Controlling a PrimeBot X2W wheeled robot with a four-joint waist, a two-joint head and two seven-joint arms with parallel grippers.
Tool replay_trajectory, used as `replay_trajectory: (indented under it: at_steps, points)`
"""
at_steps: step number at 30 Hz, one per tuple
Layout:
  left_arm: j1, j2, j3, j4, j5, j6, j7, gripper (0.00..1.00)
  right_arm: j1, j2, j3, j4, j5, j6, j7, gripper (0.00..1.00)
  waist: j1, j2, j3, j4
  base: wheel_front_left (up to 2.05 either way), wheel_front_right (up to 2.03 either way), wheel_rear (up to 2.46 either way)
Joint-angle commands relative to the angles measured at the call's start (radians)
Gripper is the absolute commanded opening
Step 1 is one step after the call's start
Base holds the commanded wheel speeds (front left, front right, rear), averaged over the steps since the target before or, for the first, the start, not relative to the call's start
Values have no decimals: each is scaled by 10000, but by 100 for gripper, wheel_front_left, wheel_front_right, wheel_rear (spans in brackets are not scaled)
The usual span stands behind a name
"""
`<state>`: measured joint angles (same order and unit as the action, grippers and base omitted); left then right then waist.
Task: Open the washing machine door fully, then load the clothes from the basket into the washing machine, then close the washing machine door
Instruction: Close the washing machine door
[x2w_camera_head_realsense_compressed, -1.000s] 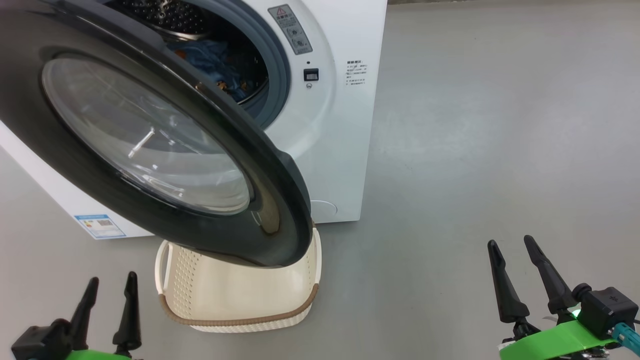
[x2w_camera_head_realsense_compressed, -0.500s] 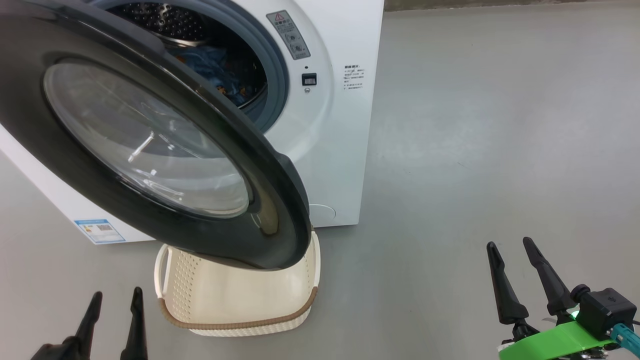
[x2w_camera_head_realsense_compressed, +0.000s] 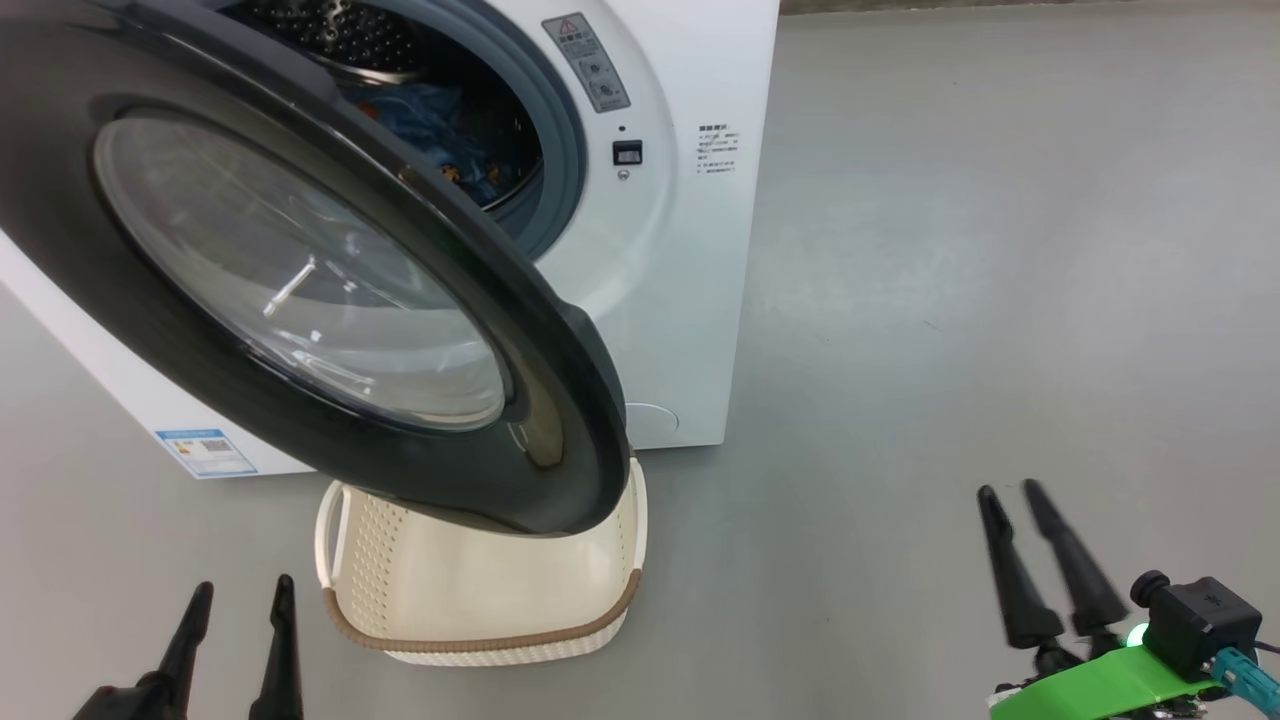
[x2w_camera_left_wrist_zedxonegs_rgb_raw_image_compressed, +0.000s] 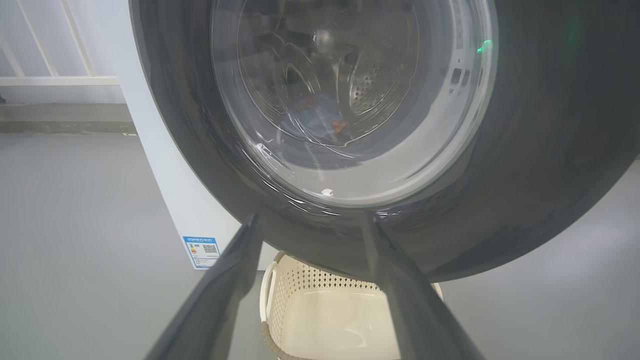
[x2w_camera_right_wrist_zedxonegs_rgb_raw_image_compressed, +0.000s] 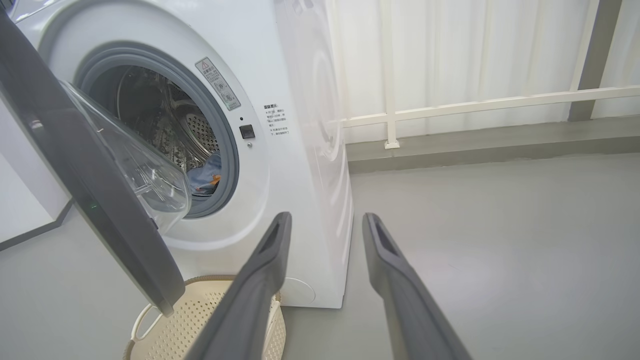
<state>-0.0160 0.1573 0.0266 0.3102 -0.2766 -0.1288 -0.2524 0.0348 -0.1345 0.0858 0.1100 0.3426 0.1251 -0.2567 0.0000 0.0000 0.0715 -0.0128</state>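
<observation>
The washing machine (x2w_camera_head_realsense_compressed: 690, 300) is a white box whose door (x2w_camera_head_realsense_compressed: 150, 330), black-rimmed with a clear glass centre, hangs open to the left. Light blue clothes (x2w_camera_head_realsense_compressed: 430, 115) with orange print lie in the steel drum; the right wrist view shows the clothes (x2w_camera_right_wrist_zedxonegs_rgb_raw_image_compressed: 207, 177) there too. Under the door's lower edge stands the cream basket (x2w_camera_head_realsense_compressed: 480, 600), and the part of its inside that I can see looks bare. My left gripper (x2w_camera_head_realsense_compressed: 244, 590) is open, low at the left, short of the door (x2w_camera_left_wrist_zedxonegs_rgb_raw_image_compressed: 525, 150). My right gripper (x2w_camera_head_realsense_compressed: 1008, 492) is open over bare floor at the right, holding nothing.
The door overhangs the back half of the basket (x2w_camera_left_wrist_zedxonegs_rgb_raw_image_compressed: 325, 310). Grey floor (x2w_camera_head_realsense_compressed: 1000, 250) stretches wide to the right of the machine. A white railing (x2w_camera_right_wrist_zedxonegs_rgb_raw_image_compressed: 475, 105) and pale curtain stand behind the machine. A blue label (x2w_camera_head_realsense_compressed: 205, 452) marks the machine's left side.
The right gripper's fingers have drawn somewhat closer together. The left gripper sits lower in the head view than a second ago. The head camera has shifted slightly.
</observation>
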Motion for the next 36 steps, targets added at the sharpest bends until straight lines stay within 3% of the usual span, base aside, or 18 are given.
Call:
replay_trajectory:
  at_steps: [1, 11, 23, 36]
  points:
    - [-228, 140, 270, -293, 103, -19, -93, 100, -234, -185, 304, -205, 27, 56, -51, 0, 0, 0, -2, 62, 0, 0, 0]
    - [-205, -97, 184, -390, 210, -19, -93, 100, -1653, -223, 1000, -801, 179, 56, -51, 0, 0, 0, -92, 572, 0, 0, 0]
    - [-254, -461, -149, -574, 273, -19, -93, 100, -3469, -170, 3631, -2161, 452, 56, -51, 0, 0, 0, -153, 1647, 0, 0, 0]
    - [-375, -664, -281, -596, 227, -19, -93, 100, -3537, -194, 5818, -94, 1323, 56, -51, 0, 0, 0, 98, 2198, 0, 0, 0]
